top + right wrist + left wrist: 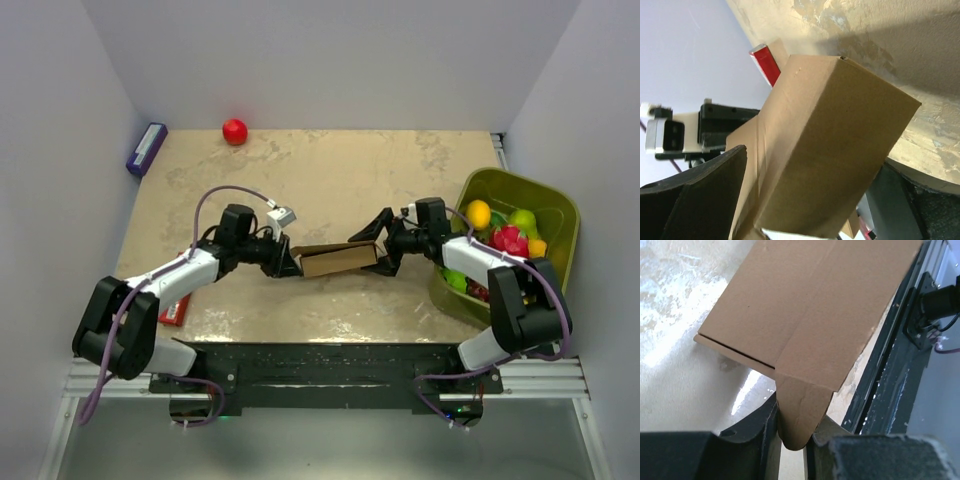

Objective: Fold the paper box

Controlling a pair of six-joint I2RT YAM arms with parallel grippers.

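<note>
Walls (330,60), plain and pale, enclose mottled beige tabletop (330,170) and paper box (335,261).

Plain brown paper box (338,260), red ball (234,131), olive-green bin (556,200), mottled beige table (330,170)

At the back of your counter (340,170) sits a red ball (234,131), with a purple box (146,148) in the far-left corner. On your right is an olive-green bin (562,235) holding coloured fruit (479,213). A red flat pack (174,312) lies near the front-left edge, partly hidden.
</note>
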